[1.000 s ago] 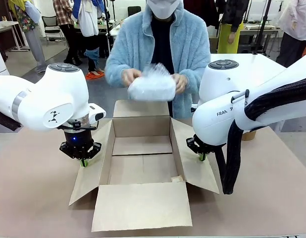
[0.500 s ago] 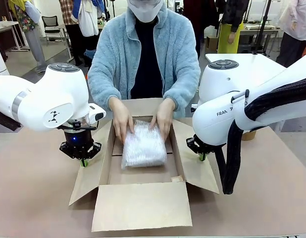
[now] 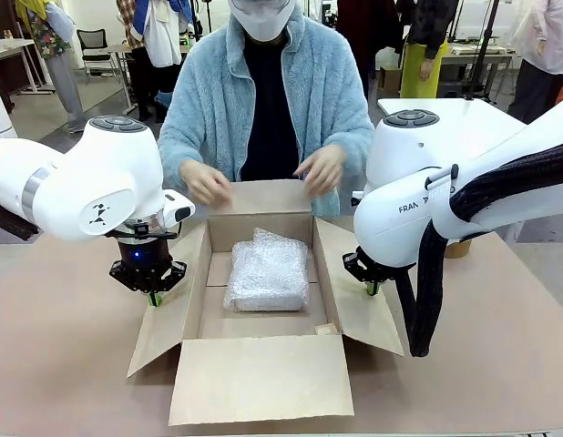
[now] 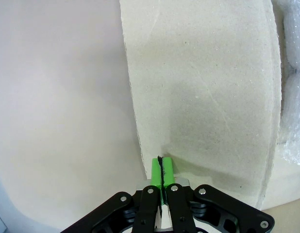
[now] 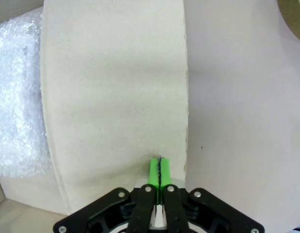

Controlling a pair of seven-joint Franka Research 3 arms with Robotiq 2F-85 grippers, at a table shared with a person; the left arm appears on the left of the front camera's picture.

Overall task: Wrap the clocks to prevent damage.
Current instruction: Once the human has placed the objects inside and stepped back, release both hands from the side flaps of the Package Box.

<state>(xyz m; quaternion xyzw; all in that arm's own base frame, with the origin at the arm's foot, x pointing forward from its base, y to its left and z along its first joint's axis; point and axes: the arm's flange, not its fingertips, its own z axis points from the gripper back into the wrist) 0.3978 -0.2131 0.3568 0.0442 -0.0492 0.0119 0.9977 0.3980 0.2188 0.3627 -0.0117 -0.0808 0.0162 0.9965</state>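
Note:
A bundle wrapped in bubble wrap (image 3: 267,271) lies inside the open cardboard box (image 3: 260,370); the clock itself is hidden by the wrap. The same bundle shows in the left wrist view (image 4: 291,92) and the right wrist view (image 5: 16,97). My left gripper (image 3: 154,298) is shut, its green tips pressing down on the box's left flap (image 4: 203,92). On the box's right flap (image 5: 111,92) my right gripper (image 3: 372,289) presses too, shut. The person's hands (image 3: 205,182) hover above the far flap, apart from the bundle.
The box sits mid-table on a brown tabletop (image 3: 63,364), flaps spread outward. A brown roll (image 3: 458,248) stands behind my right arm, also at the right wrist view's corner (image 5: 293,12). The person stands at the far edge.
The person lowered the wrapped bundle into the box, let go, and lifted both hands back to the far flap. Neither arm has moved.

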